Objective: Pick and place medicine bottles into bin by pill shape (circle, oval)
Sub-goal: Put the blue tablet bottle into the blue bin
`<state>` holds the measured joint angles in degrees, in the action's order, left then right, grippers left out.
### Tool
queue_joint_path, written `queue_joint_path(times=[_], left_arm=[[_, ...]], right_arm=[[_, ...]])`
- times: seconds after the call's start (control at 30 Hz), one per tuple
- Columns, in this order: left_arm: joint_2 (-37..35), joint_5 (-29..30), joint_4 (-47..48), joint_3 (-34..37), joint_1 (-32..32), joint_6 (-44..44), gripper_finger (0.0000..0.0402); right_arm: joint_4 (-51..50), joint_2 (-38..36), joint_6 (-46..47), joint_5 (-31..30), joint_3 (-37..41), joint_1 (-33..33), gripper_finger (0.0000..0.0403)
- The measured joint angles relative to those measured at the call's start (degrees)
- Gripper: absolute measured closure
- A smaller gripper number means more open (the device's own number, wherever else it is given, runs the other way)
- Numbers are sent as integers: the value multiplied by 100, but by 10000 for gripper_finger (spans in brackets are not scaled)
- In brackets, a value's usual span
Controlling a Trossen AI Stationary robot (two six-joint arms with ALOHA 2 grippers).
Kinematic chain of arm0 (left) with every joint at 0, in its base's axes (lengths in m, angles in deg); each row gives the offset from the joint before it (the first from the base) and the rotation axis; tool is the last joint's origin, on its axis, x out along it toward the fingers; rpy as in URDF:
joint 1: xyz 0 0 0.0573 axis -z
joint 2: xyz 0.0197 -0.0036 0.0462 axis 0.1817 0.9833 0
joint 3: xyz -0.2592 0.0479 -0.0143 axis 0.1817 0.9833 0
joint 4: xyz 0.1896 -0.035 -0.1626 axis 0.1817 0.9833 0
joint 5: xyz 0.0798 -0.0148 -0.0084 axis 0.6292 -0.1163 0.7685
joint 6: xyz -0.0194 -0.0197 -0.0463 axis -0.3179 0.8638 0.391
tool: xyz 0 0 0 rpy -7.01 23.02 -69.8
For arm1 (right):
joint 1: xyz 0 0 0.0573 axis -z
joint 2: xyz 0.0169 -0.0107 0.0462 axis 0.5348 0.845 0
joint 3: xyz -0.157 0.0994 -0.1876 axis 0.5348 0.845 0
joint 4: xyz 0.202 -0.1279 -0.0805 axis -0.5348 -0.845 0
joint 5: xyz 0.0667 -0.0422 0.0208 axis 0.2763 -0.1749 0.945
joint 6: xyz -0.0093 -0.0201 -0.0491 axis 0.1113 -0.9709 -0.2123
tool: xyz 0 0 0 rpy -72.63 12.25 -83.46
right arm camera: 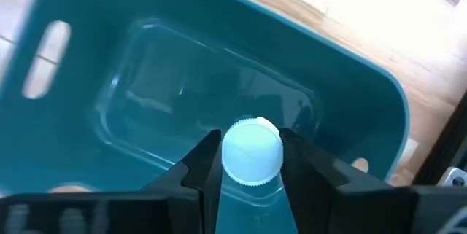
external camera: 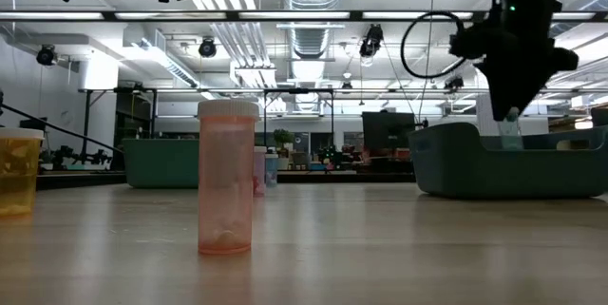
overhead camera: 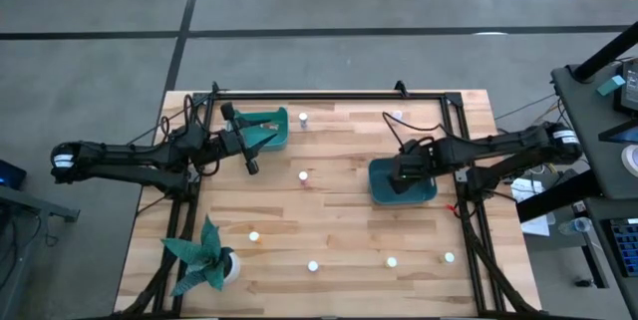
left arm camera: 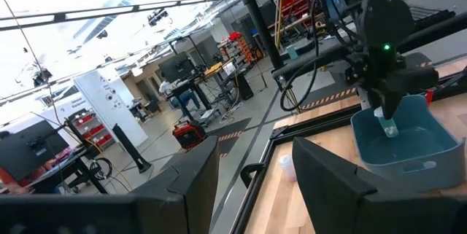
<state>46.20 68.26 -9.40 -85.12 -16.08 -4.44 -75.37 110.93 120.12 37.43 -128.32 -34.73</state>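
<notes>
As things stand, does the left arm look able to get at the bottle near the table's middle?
Probably yes. The left hand is empty, its fingers apart, and only bare wood lies between it and that bottle. The right hand holds its own bottle over the right bin.

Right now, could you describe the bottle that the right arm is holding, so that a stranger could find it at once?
Look at the right half of the wooden table, where a teal bin sits. The right gripper hangs over its inside, shut on one small bottle with a white cap. Other bottles stand loose on the wood; this is the only one held in the air.
</notes>
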Motion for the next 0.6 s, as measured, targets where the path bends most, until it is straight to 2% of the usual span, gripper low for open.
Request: queue_joint_path(times=[0.27, 0.6], left_arm=[[0, 0, 1, 0, 0, -2, 242], [0, 0, 1, 11, 0, -9, 242]], right_arm=[[135, -290, 93, -224, 584, 0, 290], [278, -286, 71, -500, 771, -36, 290]])
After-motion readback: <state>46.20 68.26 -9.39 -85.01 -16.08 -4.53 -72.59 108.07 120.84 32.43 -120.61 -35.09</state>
